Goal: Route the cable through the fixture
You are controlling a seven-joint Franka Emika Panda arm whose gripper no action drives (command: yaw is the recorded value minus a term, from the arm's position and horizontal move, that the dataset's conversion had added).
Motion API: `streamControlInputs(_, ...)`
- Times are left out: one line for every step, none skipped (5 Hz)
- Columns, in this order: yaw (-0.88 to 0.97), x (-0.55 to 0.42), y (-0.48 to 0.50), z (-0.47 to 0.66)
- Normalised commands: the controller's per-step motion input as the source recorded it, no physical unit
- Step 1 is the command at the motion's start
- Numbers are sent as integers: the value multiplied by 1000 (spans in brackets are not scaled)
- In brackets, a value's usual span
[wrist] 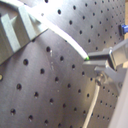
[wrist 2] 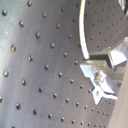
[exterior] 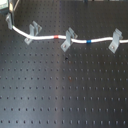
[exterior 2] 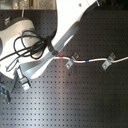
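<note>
the cable (exterior: 75, 39) lies across the far part of the black desk (exterior: 65, 95), which is full of little holes so things can be bolted on. four small metal clips stand in a row along it, and the white cord runs by each one: the end clip (exterior: 9, 21) at the first exterior view's left, the next clip (exterior: 33, 31), the middle clip (exterior: 66, 41) and the last clip (exterior: 115, 41). the red band (exterior: 56, 37) sits just before the middle clip and the blue band (exterior: 88, 41) just after it (handy marks for seeing how far the cord has slid). the clips seem to hold the cord up and keep it in a line. in the second exterior view the arm (exterior 2: 70, 27) reaches down near the end clip. in the first wrist view the claw (wrist: 102, 62) looks pinched on the cable, the cord coming right out of its tips. i think that grip lets it pull the cord along.
</note>
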Motion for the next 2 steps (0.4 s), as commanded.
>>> streamControlInputs(26, 494, -111, -572)
streamControlInputs(140, 522, -65, -560)
